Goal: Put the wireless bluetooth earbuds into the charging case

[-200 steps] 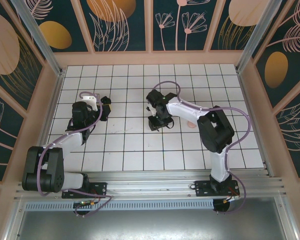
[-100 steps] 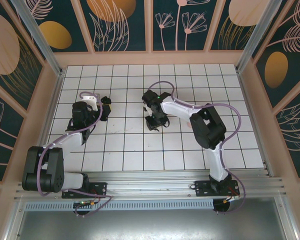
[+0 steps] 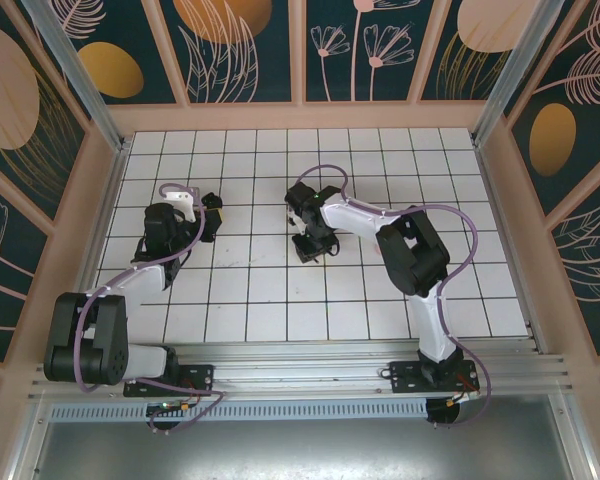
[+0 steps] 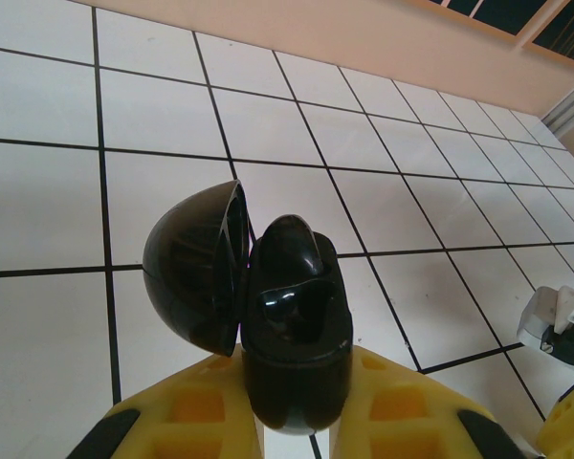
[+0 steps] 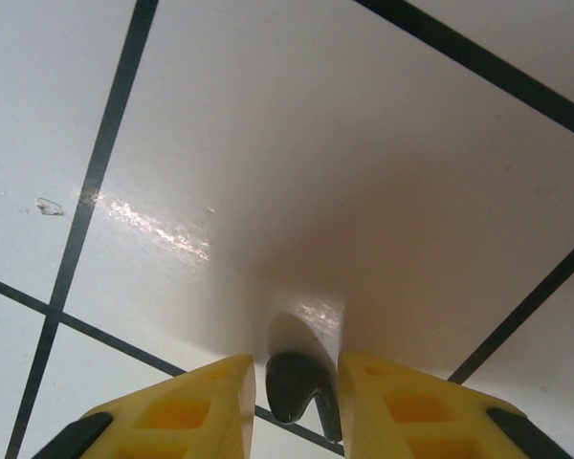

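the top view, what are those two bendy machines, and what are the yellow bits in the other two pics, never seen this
They are two robot arms, the left arm and the right arm, bolted at the near edge of a tiled table and seen from a camera overhead. The other two pictures come from cameras on the wrists; the yellow bits are gripper fingers. The left gripper is shut on a black charging case with its lid open. A black earbud sits between the right gripper fingers; whether it is pinched is unclear.
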Controlling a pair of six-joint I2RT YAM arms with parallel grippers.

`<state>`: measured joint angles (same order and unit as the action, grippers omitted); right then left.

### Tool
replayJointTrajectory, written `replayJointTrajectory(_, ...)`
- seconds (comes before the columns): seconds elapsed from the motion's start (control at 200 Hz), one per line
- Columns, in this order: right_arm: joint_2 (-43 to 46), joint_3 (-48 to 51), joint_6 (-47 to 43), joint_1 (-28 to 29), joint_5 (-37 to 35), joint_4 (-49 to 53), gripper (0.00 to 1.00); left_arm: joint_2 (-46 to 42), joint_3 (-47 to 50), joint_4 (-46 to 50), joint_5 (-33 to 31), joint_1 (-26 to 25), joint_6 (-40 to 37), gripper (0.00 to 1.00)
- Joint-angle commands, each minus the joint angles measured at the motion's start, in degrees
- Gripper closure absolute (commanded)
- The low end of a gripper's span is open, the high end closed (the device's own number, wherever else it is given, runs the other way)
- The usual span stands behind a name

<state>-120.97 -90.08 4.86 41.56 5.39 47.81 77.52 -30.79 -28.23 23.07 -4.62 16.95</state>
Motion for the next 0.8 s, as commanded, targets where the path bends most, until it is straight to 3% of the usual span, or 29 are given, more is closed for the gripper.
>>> replayJointTrajectory(0.0, -0.7, 1.0, 0.5, -0.4, -0.8, 0.5, 0.71, 0.5, -1.6, 0.0, -0.2, -0.4, -0.9, 1.00)
replayJointTrajectory(0.35, 0.2, 2.8, 1.6, -0.7, -1.3, -1.7, 0.76, 0.7, -1.7, 0.0, -0.1, -0.4, -0.9, 1.00)
replayJointTrajectory(0.525, 0.4, 2.1, 2.6, -0.8, -1.9, -2.5, 0.68, 0.6, -1.7, 0.1, -0.2, -0.4, -1.0, 1.00)
replayJointTrajectory(0.796, 1.8, 1.6, 4.4, -0.8, -3.2, -3.0, 0.68, 0.6, -1.6, 0.2, -0.2, -0.4, -1.0, 1.00)
